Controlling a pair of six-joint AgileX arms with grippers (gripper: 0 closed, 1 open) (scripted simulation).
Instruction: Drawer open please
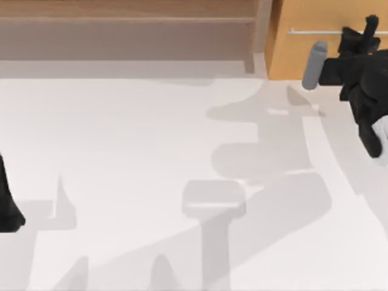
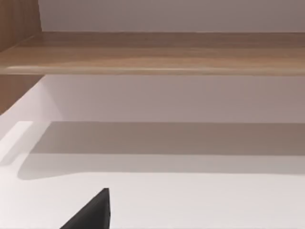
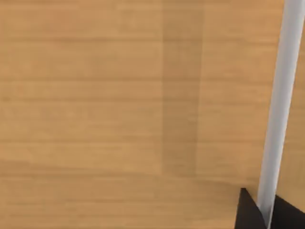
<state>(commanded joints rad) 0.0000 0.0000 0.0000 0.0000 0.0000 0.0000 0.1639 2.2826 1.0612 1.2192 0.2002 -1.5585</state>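
Orange-tan drawer (image 1: 330,45) at upper right of top view, front flush beside brown shelf unit (image 1: 127,30), not yet pulled out. Silver handle (image 1: 315,31) runs as thin bar across front, upper part.

Right gripper (image 1: 365,31) at far upper right of top view, pressed up to drawer front at handle's right stretch. Right wrist view: handle (image 3: 281,105) passes straight between two dark fingertips (image 3: 248,212); jaws straddle bar, look closed or nearly closed on it, contact not certain. Right arm reaches in from right edge, wrist turned toward front, grey cylinder part jutting left.

Step in hand, judged: secure grip, then pull. Best done by clamping bar squarely, then drawing straight back toward worktop (image 1: 151,151), no sideways drift, so drawer slides without binding or bar slipping out.

Left gripper (image 1: 9,206) parked at left edge, mid-low; jaw state not readable.
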